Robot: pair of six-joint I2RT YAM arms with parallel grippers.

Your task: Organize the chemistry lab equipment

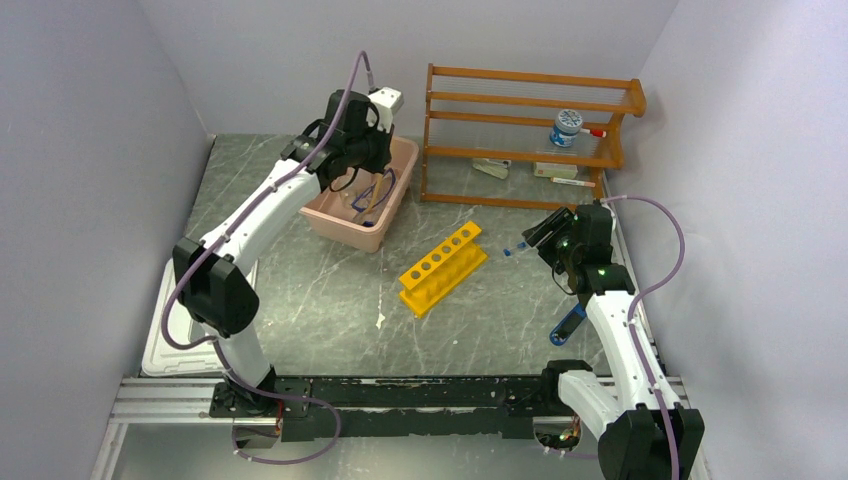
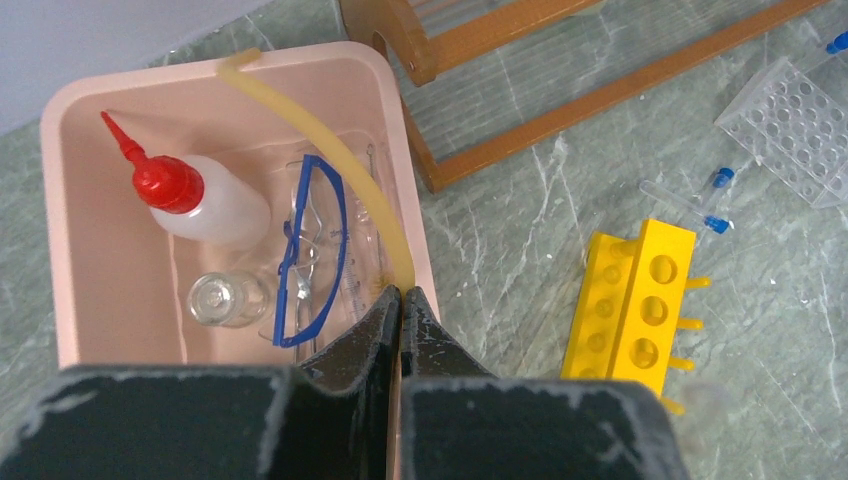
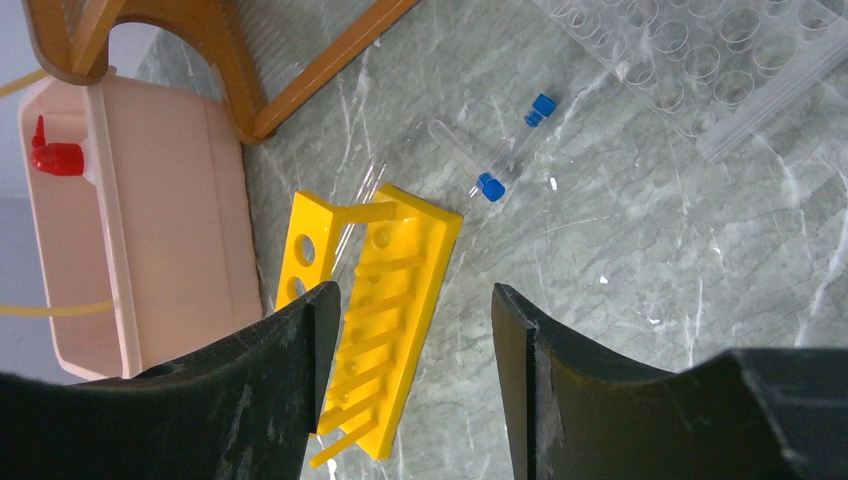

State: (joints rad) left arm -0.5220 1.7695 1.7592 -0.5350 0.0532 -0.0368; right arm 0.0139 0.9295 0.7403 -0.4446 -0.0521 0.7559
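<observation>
Grips the tan tubing [image 2: 320, 150] in the left claw [image 2: 400, 295], squeezed fully closed on its near end; arches from there over the pink tub [image 2: 60, 200] to the far rim. In the tub below: red-capped squeeze bottle [image 2: 210, 205], tiny clear beaker [image 2: 222, 298], blue-framed goggles [image 2: 315, 250]. Out on the surface [image 2: 520, 250] beside the tub, the yellow holed rack [image 2: 640, 300], two blue-capped tubes [image 3: 500, 165] just beyond. Hovers to the right of the rack with the right claw [image 3: 412, 292], spread partway and holding nothing
</observation>
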